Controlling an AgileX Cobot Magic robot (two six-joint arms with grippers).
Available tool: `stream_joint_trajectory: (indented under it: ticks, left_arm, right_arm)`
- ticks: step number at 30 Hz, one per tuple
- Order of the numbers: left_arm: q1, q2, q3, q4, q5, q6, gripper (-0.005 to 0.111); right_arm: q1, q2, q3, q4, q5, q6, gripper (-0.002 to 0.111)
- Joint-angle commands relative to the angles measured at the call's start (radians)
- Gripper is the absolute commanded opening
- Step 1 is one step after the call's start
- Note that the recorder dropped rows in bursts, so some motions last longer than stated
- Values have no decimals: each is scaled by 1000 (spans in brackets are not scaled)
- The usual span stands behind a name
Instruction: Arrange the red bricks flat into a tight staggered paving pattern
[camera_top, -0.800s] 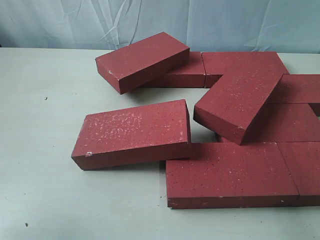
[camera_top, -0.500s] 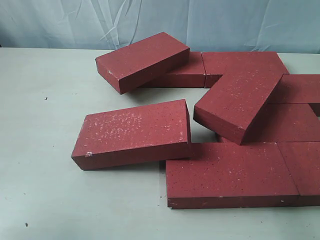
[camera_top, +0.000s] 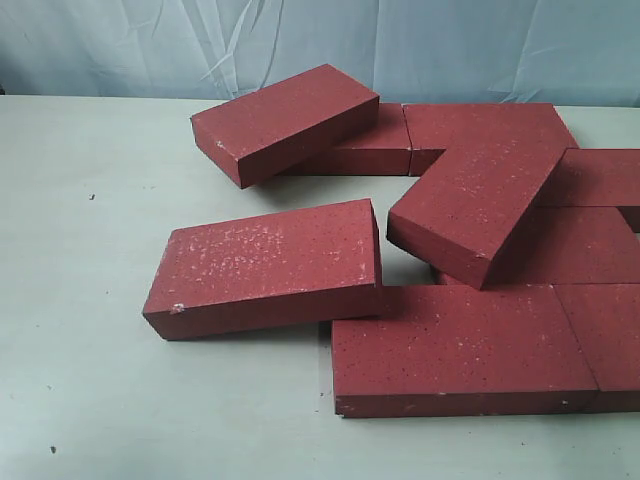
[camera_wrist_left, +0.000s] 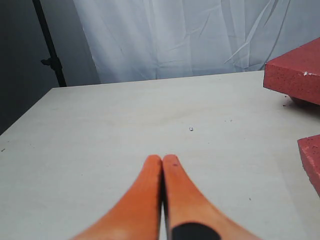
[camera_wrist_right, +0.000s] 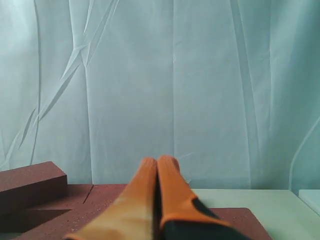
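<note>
Several dark red bricks lie on the pale table (camera_top: 90, 200) in the exterior view. One brick (camera_top: 268, 265) leans with its right end on a flat brick (camera_top: 455, 345). A second (camera_top: 285, 120) rests tilted at the back. A third (camera_top: 480, 205) sits askew on the flat ones to the right. Neither gripper appears in the exterior view. My left gripper (camera_wrist_left: 162, 159) is shut and holds nothing, above bare table, with brick corners (camera_wrist_left: 295, 75) off to one side. My right gripper (camera_wrist_right: 158, 161) is shut and empty, above flat bricks (camera_wrist_right: 70, 212).
A wrinkled pale blue curtain (camera_top: 420, 45) hangs behind the table. A dark stand pole (camera_wrist_left: 49, 45) rises beyond the table's corner in the left wrist view. Bare table surface spreads left of the bricks and along the front edge.
</note>
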Motion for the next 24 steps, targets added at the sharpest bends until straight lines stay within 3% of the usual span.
stream_joint_trajectory:
  ticks: [1,16,24]
  left_arm:
    - [3,-5,5,-7,-13,-3,0]
    - [3,-5,5,-7,-13,-3,0]
    - [3,-5,5,-7,-13,-3,0]
  right_arm:
    - [-5,-7,2,-6,-21,0,-1]
    - [-5,-7,2,-6,-73,0,-1]
    - [-5,-7,-130,-6,-61,-6,-1]
